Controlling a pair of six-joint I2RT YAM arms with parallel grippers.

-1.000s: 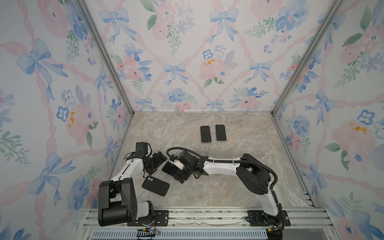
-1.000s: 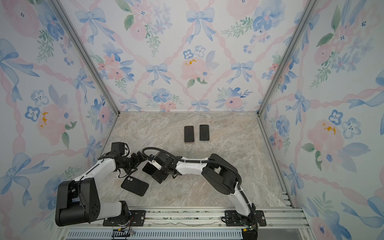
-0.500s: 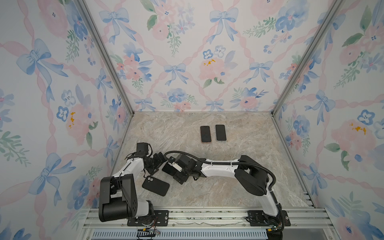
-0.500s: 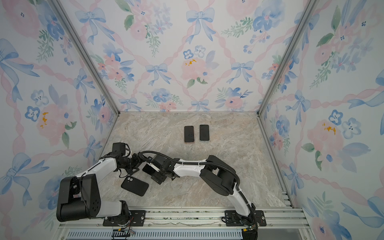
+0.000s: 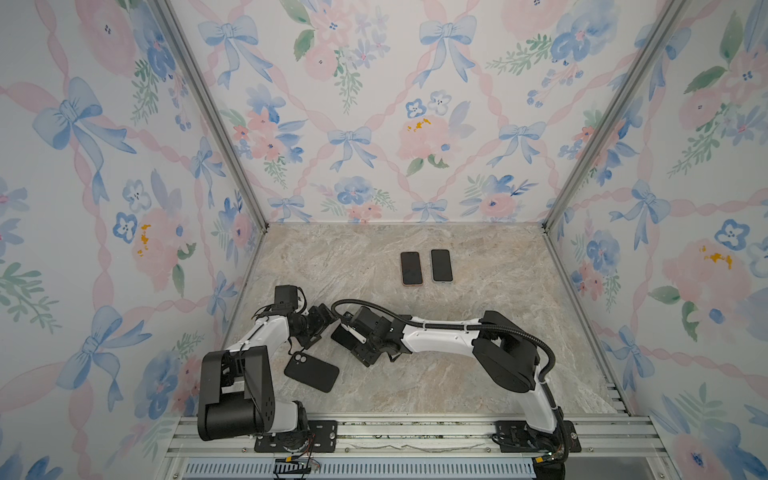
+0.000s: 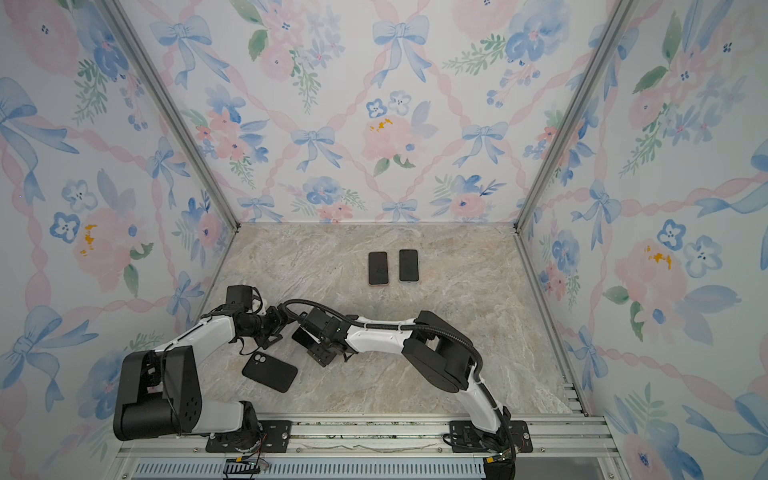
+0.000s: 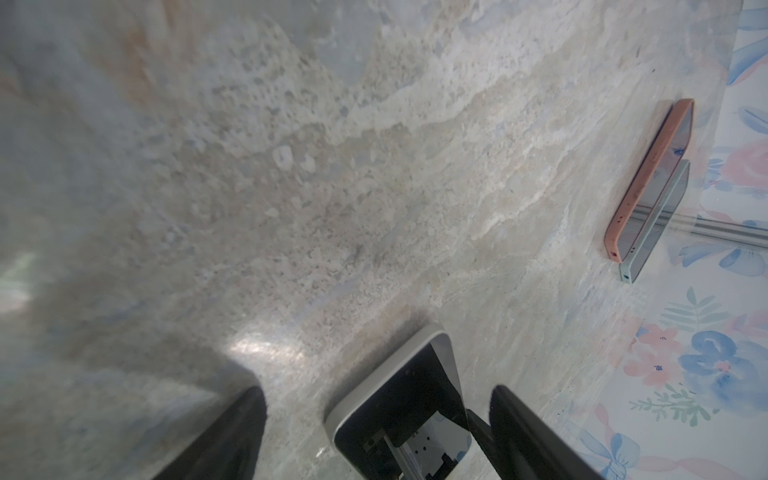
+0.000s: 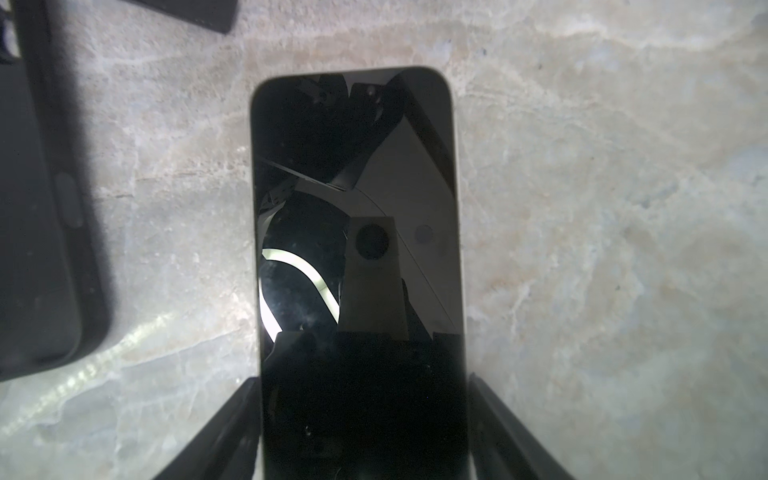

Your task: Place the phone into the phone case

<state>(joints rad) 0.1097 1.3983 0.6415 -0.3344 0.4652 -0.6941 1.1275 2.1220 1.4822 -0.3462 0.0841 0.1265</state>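
Top views, front: phone case [image 5: 311, 372] flat on the table [image 5: 457, 374], just short of both arms, camera cutout at the end nearer the left arm. Matte black, rounded corners, raised side button in the right wrist view. Looks soft and grippy.
Phone: phone [image 8: 357, 208] lies screen up just beyond the phone case, apart from it, not inserted. Thin slab, glossy black glass, pale smooth rim.
Right gripper: right gripper [image 8: 363, 378] straddles the phone's long edges near one end, fingers [image 8: 232, 424] tight alongside. Can't tell from this angle whether it is clamped or a hair off.
Left gripper: left gripper [image 5: 322, 331] spread wide, grasping nothing. The phone's other end sits just beyond its fingers.
Risk 1: pinch at one end on a slick rim, so the phone could pivot or slide out on lift.
Risk 2: two grippers crowd one phone. One could clip the other or knock the phone askew.
Risk 3: phone case is loose on a polished, marble-look table. Pressing the phone in unheld would skate it away. If its open side is down, flip it first.
Far: salmon-cased phone [image 5: 411, 268] and pale-cased phone [image 5: 441, 266] side by side, screens up, well apart from the arms. Low risk.
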